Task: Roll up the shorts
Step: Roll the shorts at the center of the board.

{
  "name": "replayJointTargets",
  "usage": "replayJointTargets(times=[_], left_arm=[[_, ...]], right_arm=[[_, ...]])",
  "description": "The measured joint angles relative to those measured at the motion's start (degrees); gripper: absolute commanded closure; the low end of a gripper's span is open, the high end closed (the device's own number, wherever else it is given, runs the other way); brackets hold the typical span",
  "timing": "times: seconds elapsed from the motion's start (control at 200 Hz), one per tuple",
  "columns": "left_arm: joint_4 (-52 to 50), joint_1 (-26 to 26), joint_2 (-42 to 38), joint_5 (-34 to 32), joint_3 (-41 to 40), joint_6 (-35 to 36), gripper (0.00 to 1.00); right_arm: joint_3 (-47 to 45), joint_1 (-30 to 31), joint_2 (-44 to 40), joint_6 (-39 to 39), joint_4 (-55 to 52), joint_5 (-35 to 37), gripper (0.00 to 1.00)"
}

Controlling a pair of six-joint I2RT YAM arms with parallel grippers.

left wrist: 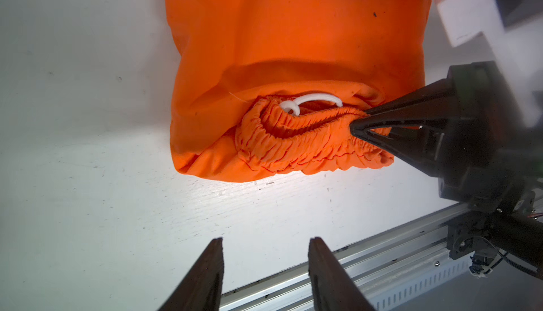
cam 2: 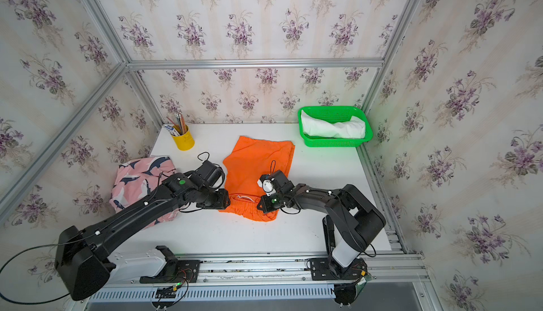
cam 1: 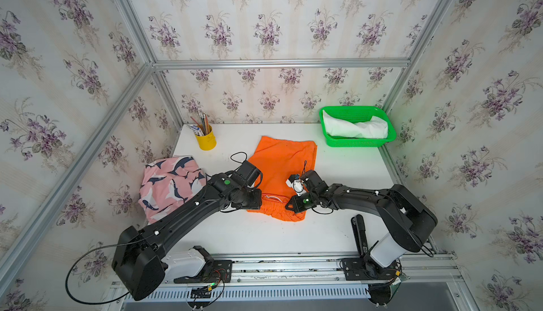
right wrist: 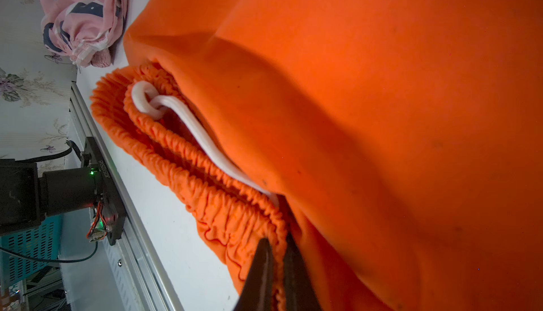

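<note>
Looks like roll start on orange shorts (cam 1: pixel 282 162): your right claw (right wrist: pixel 277 242) pinches waistband (left wrist: pixel 293 142); left claw (left wrist: pixel 266 239) parted, empty. Grab waistband next.

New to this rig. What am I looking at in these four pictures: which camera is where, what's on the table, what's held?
Two black robot arms stand at the near edge of a white table. Two pictures look down from overhead, nearly the same view; the other two come from a camera on each wrist. On the table: orange shorts in the middle, pink shark-print shorts bunched on the robot's left, a yellow cup of pencils, and a green basket holding white shorts. The right gripper is shut on the orange waistband; the left gripper is open and empty.
</note>
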Motion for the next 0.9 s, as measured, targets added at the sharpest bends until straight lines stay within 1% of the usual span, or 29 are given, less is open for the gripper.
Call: replayJointTargets(times=[0.16,0.25,0.375,0.625,0.72,0.9], left_arm=[[2.1,-0.9,2.9,0.8,-0.7,-0.1,0.49],[3.1,-1.0,4.2,1.0,-1.7,0.0,0.50],[4.2,-1.0,6.4,1.0,-2.3,0.0,0.55],[6.4,-1.0,10.2,0.5,-2.4,0.5,0.70],[6.9,-1.0,11.6,0.3,-2.5,0.6,0.74],[8.3,-1.0,12.9,-0.2,-2.7,1.0,0.78]], right_arm=[[0.0,0.0,0.3,0.1,0.1,0.0,1.00],[0.0,-0.1,0.6,0.2,0.4,-0.1,1.00],[0.2,-0.1,0.6,0.4,0.2,-0.2,1.00],[0.5,-0.1,0.6,0.4,-0.1,-0.3,1.00],[0.8,-0.1,0.7,0.3,-0.6,-0.3,1.00],[0.9,-0.1,0.6,0.3,-1.0,-0.4,1.00]])
